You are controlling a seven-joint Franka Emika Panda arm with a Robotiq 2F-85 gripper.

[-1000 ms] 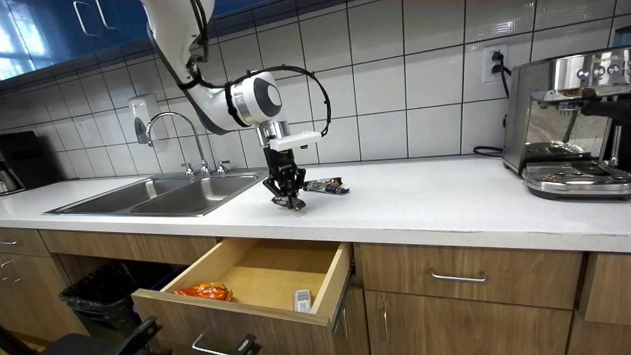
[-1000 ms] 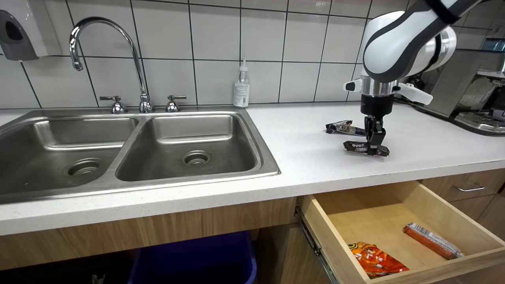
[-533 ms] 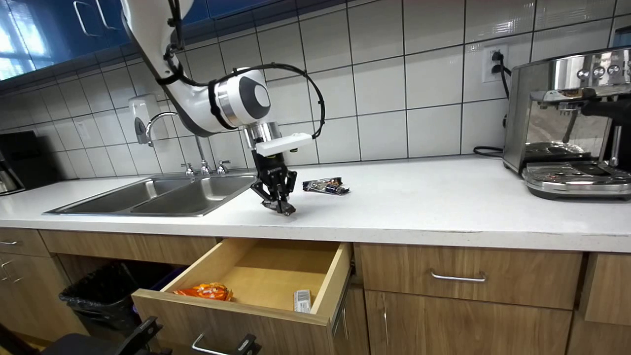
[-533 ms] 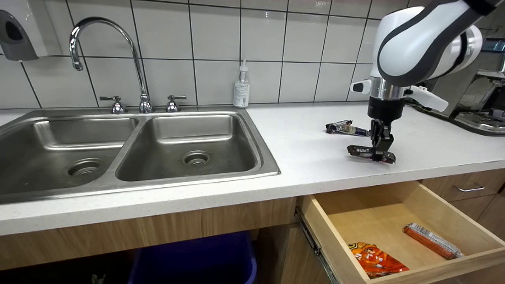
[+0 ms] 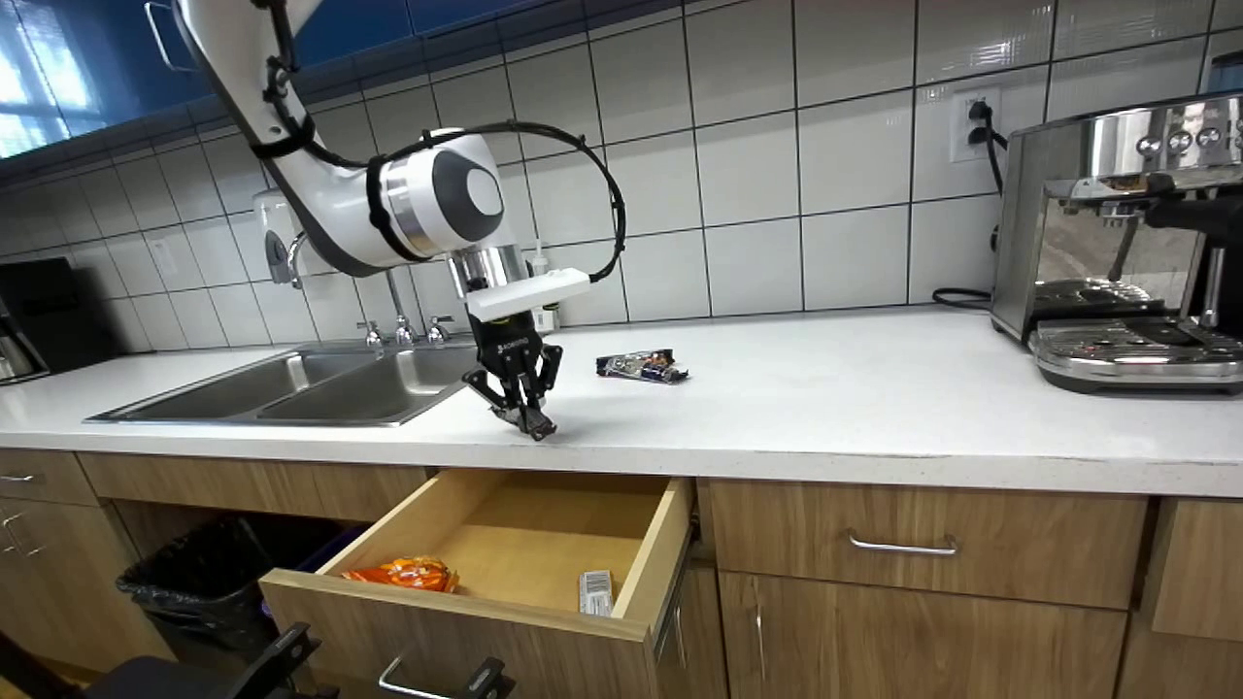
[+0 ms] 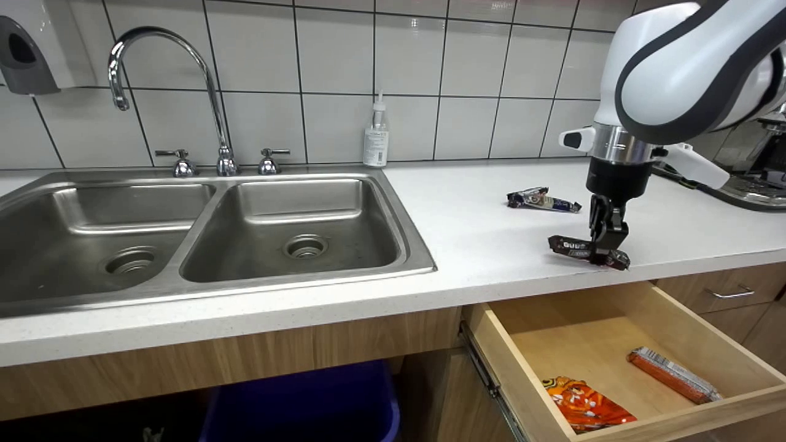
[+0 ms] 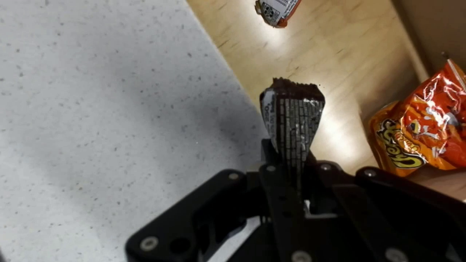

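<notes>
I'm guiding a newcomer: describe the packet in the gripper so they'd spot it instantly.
Find the white counter beside the double sink. Near the counter's front edge, above the open drawer, is a narrow dark packet with pale lettering. Unlike the shiny packaging farther back, it is pinched in the gripper.

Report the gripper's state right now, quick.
Gripper: closed, holding a dark-wrapped bar.

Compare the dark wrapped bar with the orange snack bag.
The dark wrapped bar is clamped in the gripper; the orange snack bag lies in the drawer. The bar is slim, the bag broad. The bar is mostly dark, the bag bright orange-red. Both carry printing.
</notes>
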